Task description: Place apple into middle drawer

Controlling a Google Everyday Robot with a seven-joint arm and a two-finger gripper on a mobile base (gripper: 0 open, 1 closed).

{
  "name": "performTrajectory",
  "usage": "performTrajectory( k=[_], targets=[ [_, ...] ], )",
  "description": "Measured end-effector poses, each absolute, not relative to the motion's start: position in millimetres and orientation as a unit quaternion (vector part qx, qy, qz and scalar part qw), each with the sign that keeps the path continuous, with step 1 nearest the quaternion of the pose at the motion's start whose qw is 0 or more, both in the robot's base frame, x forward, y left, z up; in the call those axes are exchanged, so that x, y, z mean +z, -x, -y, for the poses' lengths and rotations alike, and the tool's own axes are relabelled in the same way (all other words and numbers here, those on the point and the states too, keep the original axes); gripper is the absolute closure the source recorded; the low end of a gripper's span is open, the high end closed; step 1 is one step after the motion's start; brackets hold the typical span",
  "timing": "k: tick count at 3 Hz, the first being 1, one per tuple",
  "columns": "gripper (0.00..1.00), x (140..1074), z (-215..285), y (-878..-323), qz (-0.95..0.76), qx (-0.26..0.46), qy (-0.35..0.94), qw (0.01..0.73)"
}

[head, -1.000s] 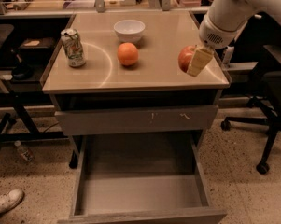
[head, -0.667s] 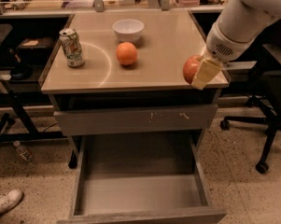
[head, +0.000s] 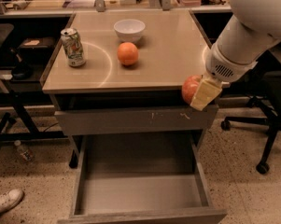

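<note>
In the camera view my gripper [head: 197, 92] is clamped on the apple [head: 190, 88], seemingly just off the table's [head: 168, 59] front right corner, so I should carry it left over the open middle drawer's [head: 140, 192] floor, clear of its right wall, before lowering and releasing.

Red apple [head: 190, 88] in cream jaws off the tan tabletop [head: 168, 55] front-right edge, grey middle drawer [head: 140, 192] below.
</note>
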State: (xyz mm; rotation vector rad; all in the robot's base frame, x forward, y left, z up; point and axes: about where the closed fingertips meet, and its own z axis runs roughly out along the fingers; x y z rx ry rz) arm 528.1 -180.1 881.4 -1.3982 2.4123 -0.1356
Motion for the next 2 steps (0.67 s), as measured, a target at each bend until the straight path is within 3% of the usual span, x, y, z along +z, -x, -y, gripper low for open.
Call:
performTrajectory(
  k=[2],
  targets=[
    [1.0, 800, 120, -488, -0.866, 0.033, 0.485, 0.12]
  ],
)
